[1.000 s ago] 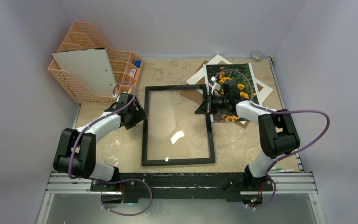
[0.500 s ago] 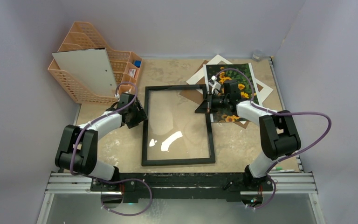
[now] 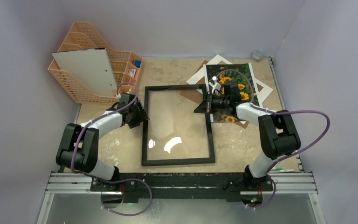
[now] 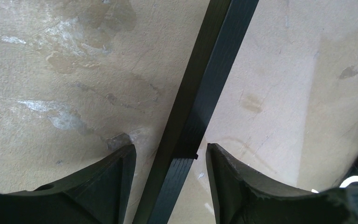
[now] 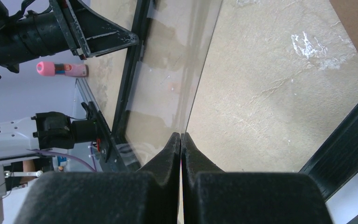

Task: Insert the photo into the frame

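The black-bordered frame [image 3: 177, 162] lies flat mid-table. My left gripper [image 3: 141, 116] is at its left rail [image 4: 214, 70]. In the left wrist view the jaws [image 4: 170, 158] stand open astride that rail, with a gap on each side. My right gripper [image 3: 208, 103] is at the frame's upper right. Its jaws [image 5: 181, 136] are shut on the edge of the clear glass pane [image 5: 168, 70], which tilts up from the frame. The sunflower photo [image 3: 242, 86] lies at the back right, partly under my right arm.
A white mat board [image 3: 199, 77] and a brown backing board [image 3: 188, 94] lie under and beside the photo. An orange basket organiser [image 3: 81, 44] holding a white board [image 3: 86, 72] stands at the back left. A pen [image 3: 284, 170] lies at the near right edge.
My left gripper has crept in onto the frame's left rail and its jaws have narrowed. The glare on the glass has shifted towards the near left. The right gripper keeps its hold.
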`<state>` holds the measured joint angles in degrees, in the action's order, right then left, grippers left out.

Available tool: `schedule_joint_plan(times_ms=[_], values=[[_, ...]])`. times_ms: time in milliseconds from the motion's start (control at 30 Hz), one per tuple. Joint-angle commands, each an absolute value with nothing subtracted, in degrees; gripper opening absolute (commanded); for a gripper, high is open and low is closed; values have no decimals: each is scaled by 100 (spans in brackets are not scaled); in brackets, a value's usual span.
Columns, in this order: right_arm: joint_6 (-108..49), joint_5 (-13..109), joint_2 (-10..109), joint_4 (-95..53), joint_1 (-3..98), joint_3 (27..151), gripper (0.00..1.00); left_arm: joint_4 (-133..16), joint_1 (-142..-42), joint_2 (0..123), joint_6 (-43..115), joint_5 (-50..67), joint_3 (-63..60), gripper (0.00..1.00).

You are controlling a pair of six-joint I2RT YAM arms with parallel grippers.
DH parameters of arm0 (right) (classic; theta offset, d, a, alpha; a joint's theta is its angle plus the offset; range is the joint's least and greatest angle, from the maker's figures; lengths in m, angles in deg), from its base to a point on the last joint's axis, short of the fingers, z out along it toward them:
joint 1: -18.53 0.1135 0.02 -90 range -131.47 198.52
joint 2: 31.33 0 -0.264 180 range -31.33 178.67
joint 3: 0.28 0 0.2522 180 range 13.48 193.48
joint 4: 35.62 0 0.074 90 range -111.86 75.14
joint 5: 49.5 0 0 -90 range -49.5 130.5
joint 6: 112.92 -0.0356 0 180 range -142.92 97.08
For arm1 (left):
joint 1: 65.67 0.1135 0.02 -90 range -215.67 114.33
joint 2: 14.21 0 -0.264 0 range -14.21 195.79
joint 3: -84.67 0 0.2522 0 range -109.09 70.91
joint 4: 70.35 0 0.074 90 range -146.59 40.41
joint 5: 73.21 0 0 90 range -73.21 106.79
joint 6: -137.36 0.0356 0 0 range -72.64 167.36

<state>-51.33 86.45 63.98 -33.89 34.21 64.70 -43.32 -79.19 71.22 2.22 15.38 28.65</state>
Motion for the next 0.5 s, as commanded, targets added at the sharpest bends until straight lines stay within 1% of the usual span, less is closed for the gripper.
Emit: schedule_joint_plan(times_ms=[0,200,467], values=[[-5318,8828,6343,-4392,3454,6175,0,-4526,-7912,7142,359,1448,2862,60],[-5423,9004,6196,-4964,3469,5811,0,-4549,-7911,7051,344,1515,2872,64],[-5464,9126,5897,-5167,3462,5596,0,-4528,-7903,6942,328,1650,2898,62]])
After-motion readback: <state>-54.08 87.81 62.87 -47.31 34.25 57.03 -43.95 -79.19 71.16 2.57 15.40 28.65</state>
